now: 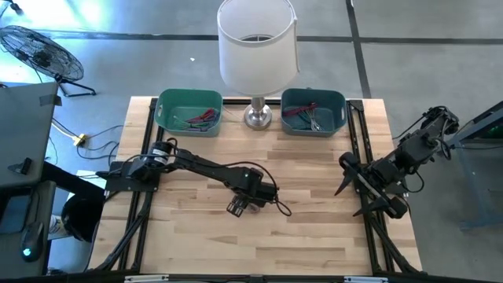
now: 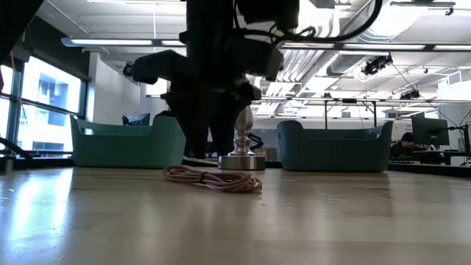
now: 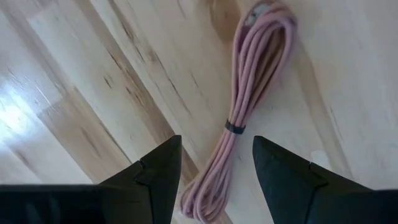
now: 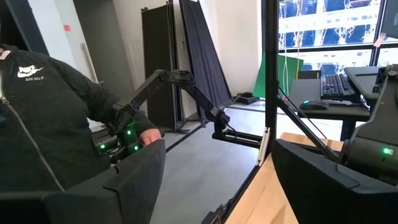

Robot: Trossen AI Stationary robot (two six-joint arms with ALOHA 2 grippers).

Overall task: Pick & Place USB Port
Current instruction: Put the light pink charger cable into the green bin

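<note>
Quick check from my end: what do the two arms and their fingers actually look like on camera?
Both arms are dark, jointed links with black cables looped alongside. The left hand has two black, wedge-shaped fingers tapering to points. The right hand has similar broad dark fingers; a small green light glows on the left arm.

Glossy wood table (image 3: 93, 93); smooth pink cable (image 3: 249, 93) — rubbery.

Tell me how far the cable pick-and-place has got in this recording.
Early. Nothing looks placed: the coiled pink USB cable lies on the wooden table. In hand: the left gripper hangs open above the coil. Left: grasp, lift, and carry to a teal bin, which one is unclear. The right gripper waits at the table's edge.
</note>
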